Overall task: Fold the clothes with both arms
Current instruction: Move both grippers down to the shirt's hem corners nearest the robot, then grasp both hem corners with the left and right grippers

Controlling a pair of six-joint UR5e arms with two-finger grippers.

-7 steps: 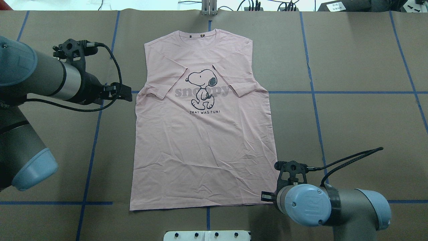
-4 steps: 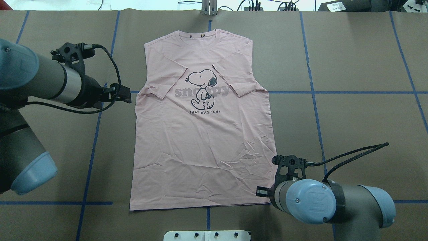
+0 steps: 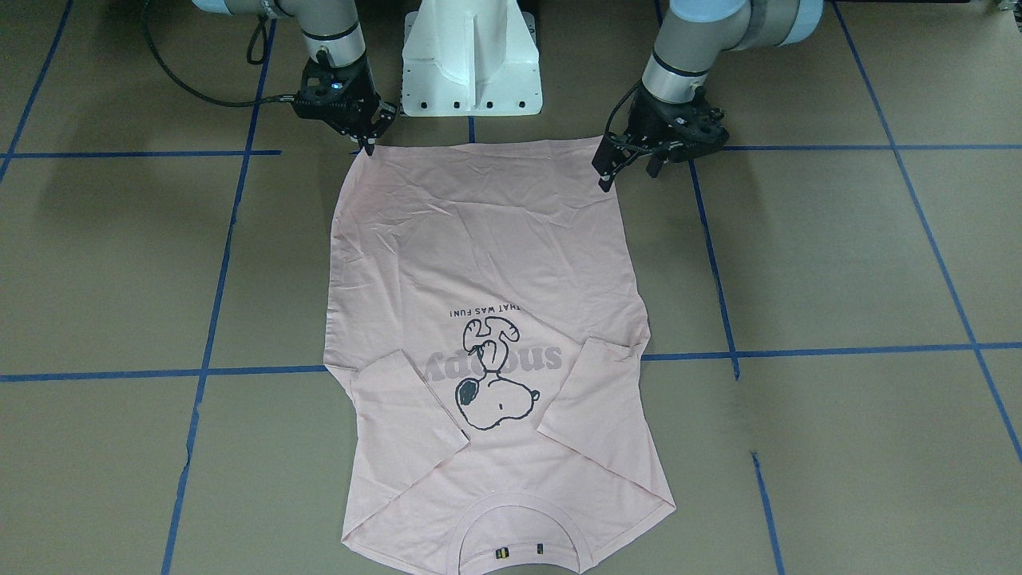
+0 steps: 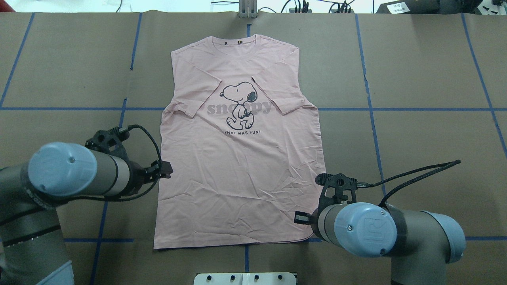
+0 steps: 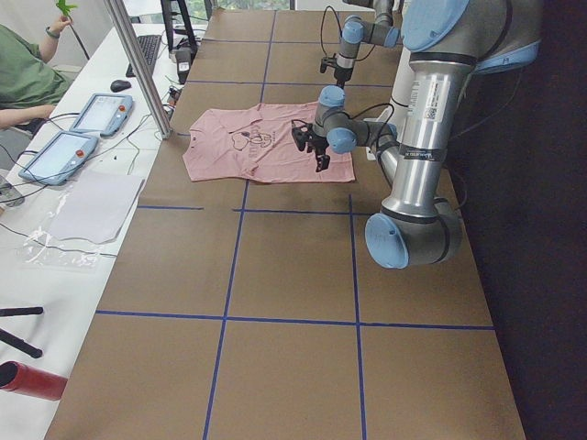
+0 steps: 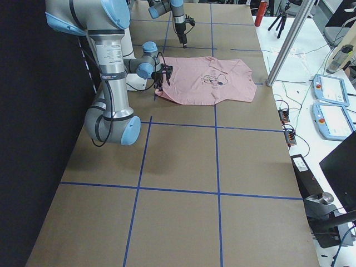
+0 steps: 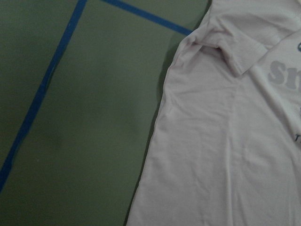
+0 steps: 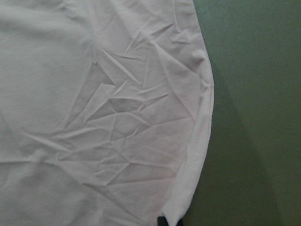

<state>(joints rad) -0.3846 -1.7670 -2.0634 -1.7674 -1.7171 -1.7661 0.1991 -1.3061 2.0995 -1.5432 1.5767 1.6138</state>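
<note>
The pale pink T-shirt [image 4: 237, 178] lies flat with its print up, the collar far from me, the hem near me and both sleeves folded inward. My left gripper [image 4: 166, 171] hovers at the shirt's left side edge, a little up from the hem [image 3: 627, 172], and its fingers look open with nothing in them. The left wrist view holds only that edge and a sleeve [image 7: 225, 141]. My right gripper [image 3: 375, 132] is closed on the hem's right corner [image 4: 300, 217]. Two dark fingertips show, with the wrinkled cloth edge [image 8: 94, 117] between them.
The white pedestal base [image 3: 471, 56] stands just behind the hem. Blue tape lines [image 4: 372, 118] cross the brown table cover. Beyond the collar end, a side table holds tablets [image 5: 92, 115] and cables, with a seated person [image 5: 23, 64] there.
My left arm swung from beside the left sleeve back toward me, along the shirt's left edge. My right gripper crept a little left and forward over the hem corner. The shirt lies as before, but for its right hem corner, now lifted and drawn inward.
</note>
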